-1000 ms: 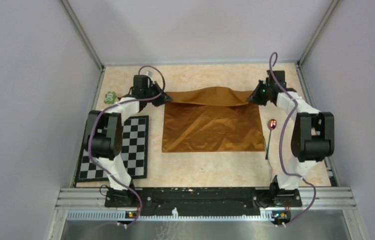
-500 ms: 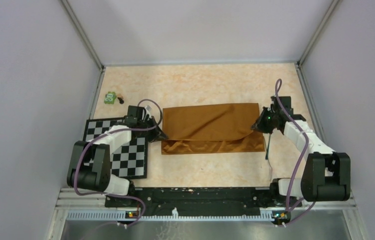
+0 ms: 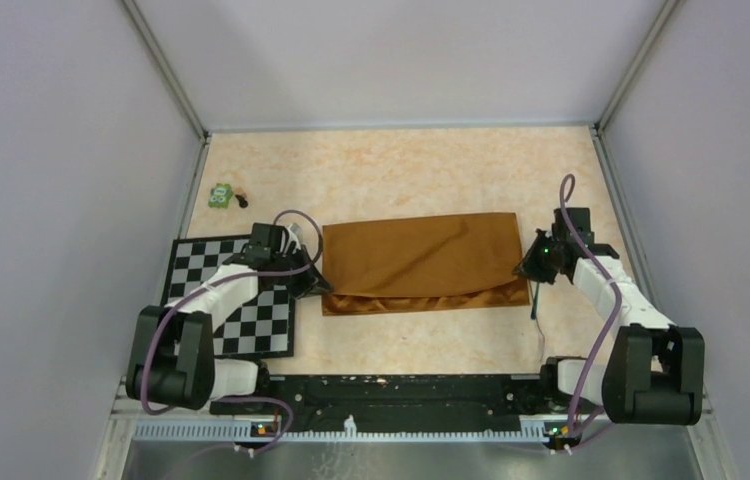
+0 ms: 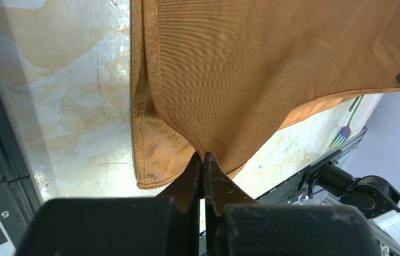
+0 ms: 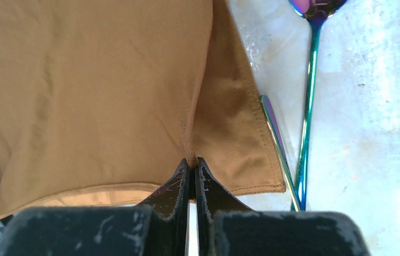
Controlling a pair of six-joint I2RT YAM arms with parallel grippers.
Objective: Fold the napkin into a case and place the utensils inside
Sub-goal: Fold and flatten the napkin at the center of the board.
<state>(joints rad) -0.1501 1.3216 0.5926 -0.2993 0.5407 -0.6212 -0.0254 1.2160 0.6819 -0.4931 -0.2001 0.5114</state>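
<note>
A rust-orange napkin lies doubled over at the middle of the marbled tabletop, held at both ends by a pair of robot arms. The left tool is clamped tight on the near left corner of the cloth's upper layer, its two fingers pressed together with the fabric puckered between them. The right tool grips the near right corner of that layer in the same way. Between the two grips the upper layer's near edge sags in a shallow curve. A wrinkled strip of the lower layer shows along the side closest to the arm bases. The utensils rest on the tabletop just right of the napkin. The right wrist view shows a spoon with a rainbow-iridescent bowl and a slim handle, and a second thin piece lying against the cloth's hem. A black-and-white checkered mat sits beside the napkin under the left arm, and a small green toy stands well apart near the far left corner.
</note>
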